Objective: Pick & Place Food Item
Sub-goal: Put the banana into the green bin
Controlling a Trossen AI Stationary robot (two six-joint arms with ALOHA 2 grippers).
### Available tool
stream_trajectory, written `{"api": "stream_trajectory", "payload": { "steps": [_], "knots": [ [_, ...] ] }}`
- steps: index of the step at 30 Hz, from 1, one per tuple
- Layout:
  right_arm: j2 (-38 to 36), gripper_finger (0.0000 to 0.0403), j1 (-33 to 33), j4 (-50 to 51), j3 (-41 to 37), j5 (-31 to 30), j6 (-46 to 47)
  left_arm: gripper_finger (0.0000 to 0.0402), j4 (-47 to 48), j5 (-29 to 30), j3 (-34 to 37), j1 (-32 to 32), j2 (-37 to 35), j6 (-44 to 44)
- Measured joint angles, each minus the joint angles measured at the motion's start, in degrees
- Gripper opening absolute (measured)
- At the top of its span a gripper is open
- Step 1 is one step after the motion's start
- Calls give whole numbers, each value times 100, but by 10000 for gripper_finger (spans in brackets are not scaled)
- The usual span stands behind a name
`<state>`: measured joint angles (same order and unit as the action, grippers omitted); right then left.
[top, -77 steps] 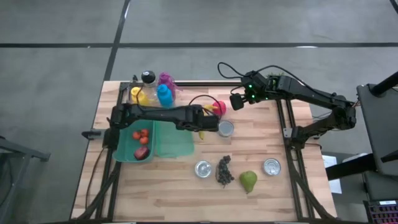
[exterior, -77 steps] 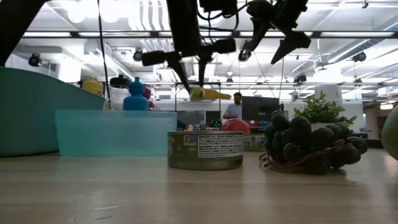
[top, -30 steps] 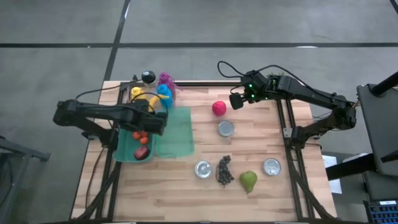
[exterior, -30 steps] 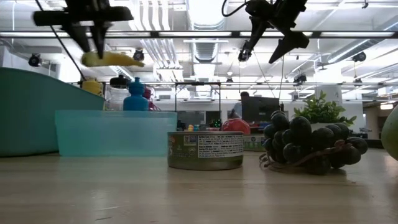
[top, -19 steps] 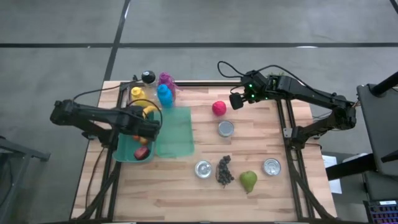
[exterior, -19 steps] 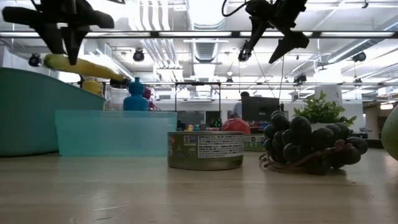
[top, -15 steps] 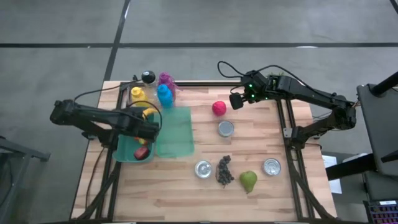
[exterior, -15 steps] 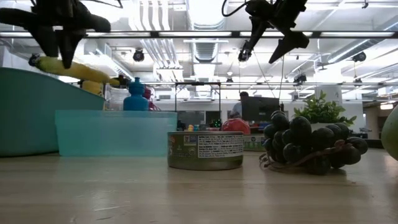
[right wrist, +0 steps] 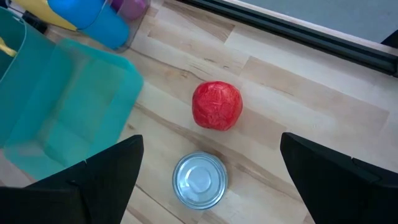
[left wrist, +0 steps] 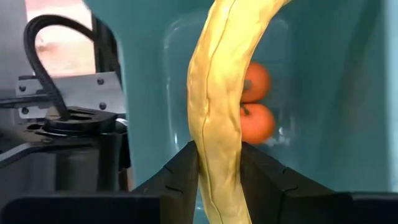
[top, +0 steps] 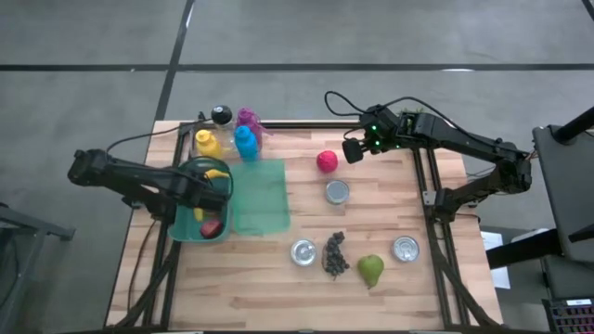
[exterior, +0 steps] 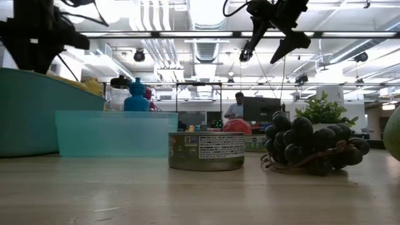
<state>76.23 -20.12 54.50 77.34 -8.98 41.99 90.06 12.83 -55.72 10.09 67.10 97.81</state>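
Left fingers clamp a banana over the teal bin.

The left gripper [top: 215, 186] grasps the banana [left wrist: 224, 118] between its fingers [left wrist: 183, 171], which press on both sides of the fruit, and holds it above the open bin [top: 183, 230] at the left of the bench [top: 278, 297]. In the bin, two orange-red fruits [left wrist: 255, 102] lie below the banana, and a darker red piece [top: 212, 226] lies nearer the front. A lower teal box stands just beside it. The right gripper [top: 352, 151] hangs with its fingers spread and empty above the back of the bench, near a red ball-like fruit [right wrist: 216, 106] and a tin [right wrist: 199, 180]. Grapes [top: 334, 253], a pear [top: 370, 270] and two more tins [top: 303, 251] sit along the front; bottles [top: 243, 141] stand at the back.
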Motion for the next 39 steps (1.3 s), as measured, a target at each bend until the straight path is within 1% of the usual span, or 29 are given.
{"api": "stream_trajectory", "payload": {
  "steps": [7, 15, 24, 39],
  "knots": [
    [0, 378, 1, 0, 1, 0, -1, 106, -6, 1, 522, 0, -458, 320],
    [0, 378, 1, -1, 1, 0, 0, 106, -122, -69, 753, 0, -475, 314],
    [0, 378, 2, -2, 0, 0, 0, 106, -1118, -149, 1375, 0, -469, 253],
    [0, 378, 0, -2, 1, 0, 0, 106, -1320, -198, 1357, 0, -425, 235]
  ]
}}
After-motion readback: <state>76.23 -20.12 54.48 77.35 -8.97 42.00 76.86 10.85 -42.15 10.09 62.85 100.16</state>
